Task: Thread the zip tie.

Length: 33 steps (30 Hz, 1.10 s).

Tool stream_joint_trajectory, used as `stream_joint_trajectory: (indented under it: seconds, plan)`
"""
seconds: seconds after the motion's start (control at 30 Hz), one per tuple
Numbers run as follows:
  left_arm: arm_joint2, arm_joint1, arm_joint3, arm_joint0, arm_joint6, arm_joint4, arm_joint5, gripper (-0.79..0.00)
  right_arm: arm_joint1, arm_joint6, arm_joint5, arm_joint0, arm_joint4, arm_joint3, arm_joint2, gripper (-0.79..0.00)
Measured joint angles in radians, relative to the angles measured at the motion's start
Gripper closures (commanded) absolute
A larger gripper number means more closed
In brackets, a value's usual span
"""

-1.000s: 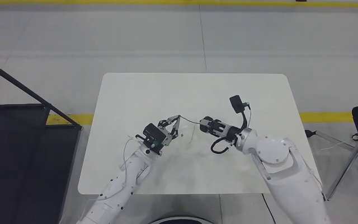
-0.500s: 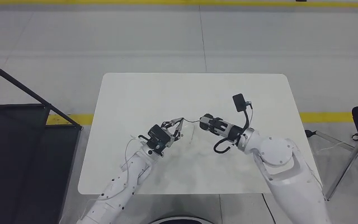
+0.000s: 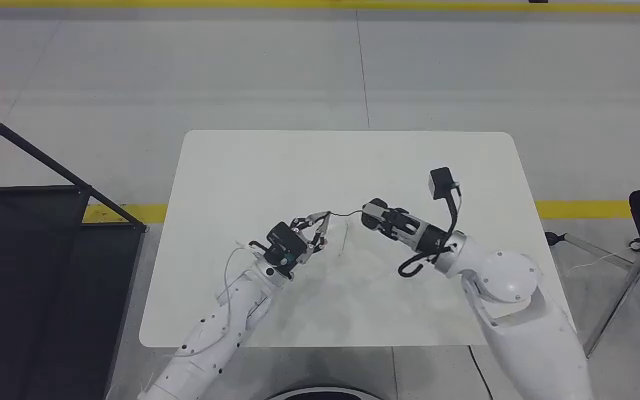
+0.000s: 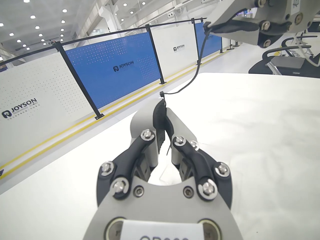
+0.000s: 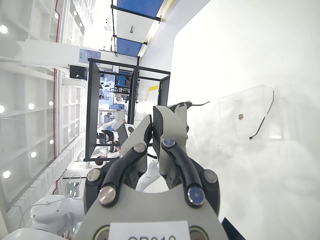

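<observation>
black zip tie (image 4: 197, 68) is strung in the air above the white table (image 3: 450, 170), btwn both arms. left gripper (image 4: 162, 107) is clamped on the end w/ the small square head; right gripper (image 4: 208, 29) pinches the far end. threading is likely the step in hand, tho whether the tail has entered the head is hard to tell. next move calls for lining the tip w/ the slot and feeding w/o twisting. clear bag (image 5: 250, 111) lies nearby.
</observation>
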Motion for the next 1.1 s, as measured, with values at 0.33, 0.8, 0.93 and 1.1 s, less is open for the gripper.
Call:
stream_joint_trajectory:
  seconds: [0.33,0.8,0.93,1.1]
  plan:
    - [-0.006,0.005,-0.003,0.000,0.011,-0.021,-0.078,0.000,0.000,0.009,-0.068,-0.017,0.041,0.004,0.015,0.000]
    - [-0.013,0.014,0.004,-0.011,0.008,-0.078,-0.229,0.000,0.001,0.027,-0.147,-0.037,0.067,0.010,0.030,0.000]
    - [-0.012,0.015,0.006,-0.015,0.010,-0.092,-0.250,0.000,0.002,0.030,-0.135,-0.034,0.057,0.010,0.028,0.000]
    - [-0.016,0.017,0.004,-0.013,0.025,-0.112,-0.273,0.000,0.002,0.032,-0.103,-0.023,0.031,0.009,0.018,0.000]
